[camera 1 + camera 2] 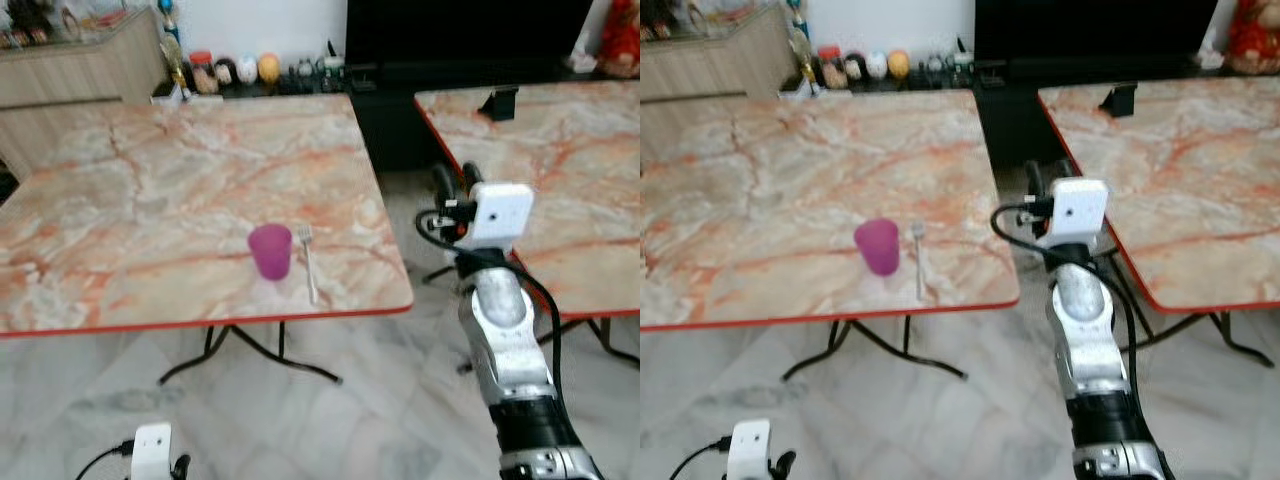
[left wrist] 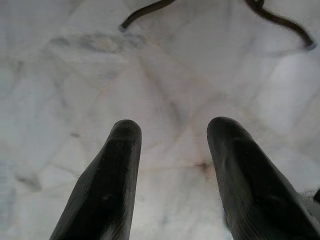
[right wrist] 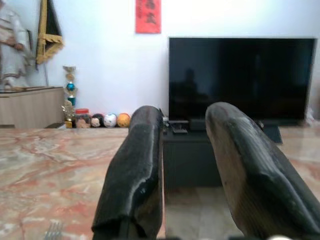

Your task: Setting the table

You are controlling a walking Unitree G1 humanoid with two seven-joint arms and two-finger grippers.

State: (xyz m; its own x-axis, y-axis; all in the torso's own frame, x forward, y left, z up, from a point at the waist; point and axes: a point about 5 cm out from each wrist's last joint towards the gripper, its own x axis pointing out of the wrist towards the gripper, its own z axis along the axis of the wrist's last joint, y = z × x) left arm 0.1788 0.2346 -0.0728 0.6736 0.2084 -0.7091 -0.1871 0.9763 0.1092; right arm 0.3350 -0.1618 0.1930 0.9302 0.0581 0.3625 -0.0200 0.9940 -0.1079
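Down low on the robot's left, the left gripper (image 2: pixel 172 150) hangs beside the body with its two black fingers spread apart over bare marble floor (image 2: pixel 165 75), holding nothing; it sits well below the tabletop and far short of anything on it.

Moving rightward, the marble table (image 1: pixel 150 180) carries a purple cup (image 1: pixel 270 250) standing upright near its front edge. Just beside the cup, on its right, lies a fork (image 1: pixel 309 262), apart from the cup rather than touching it. The fork's long axis runs front to back, tines pointing away from the robot and handle toward the table's front edge.

Further right, the right gripper (image 1: pixel 455 190) is raised well above tabletop height in the gap between this table and a second table (image 1: pixel 560 160). Its fingers are parted and empty, pointing forward toward the television (image 3: pixel 240 80). From this gripper the fork and cup lie to the left and slightly nearer the robot, so the right arm is plainly the closer one; any reach would probably need to swing leftward across the table's right edge.
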